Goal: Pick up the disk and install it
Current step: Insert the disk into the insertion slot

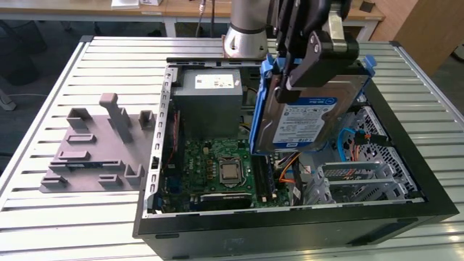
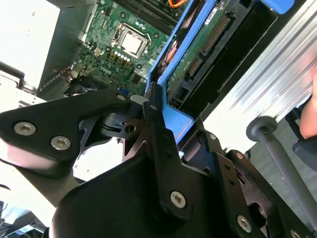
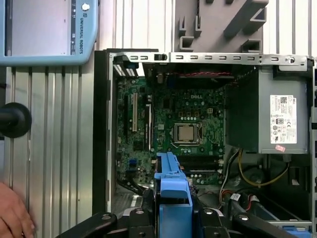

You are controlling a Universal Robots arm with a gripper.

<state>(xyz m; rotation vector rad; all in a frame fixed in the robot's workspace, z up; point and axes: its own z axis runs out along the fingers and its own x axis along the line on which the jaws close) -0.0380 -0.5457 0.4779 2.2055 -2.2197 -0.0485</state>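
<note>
The gripper (image 1: 299, 73) is clamped tight on the disk (image 1: 308, 122), its 2 fingers (image 2: 152, 111) pinching the blue rail at the drive's upper edge. The disk hangs label-out and nearly upright above the open computer case (image 1: 290, 225), over its drive-cage (image 1: 359, 179) side and beside the motherboard (image 1: 217, 166). A grey power supply (image 1: 206, 100) sits inside the case, and a grey fixture plate (image 1: 94, 152) lies outside it.

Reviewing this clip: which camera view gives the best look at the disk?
The exterior view: the disk faces the camera, label and blue rails visible, clamped in the hand above the open computer case. The second wrist view shows its circuit-board underside at a slant; the first wrist view shows its blue rail end.
</note>
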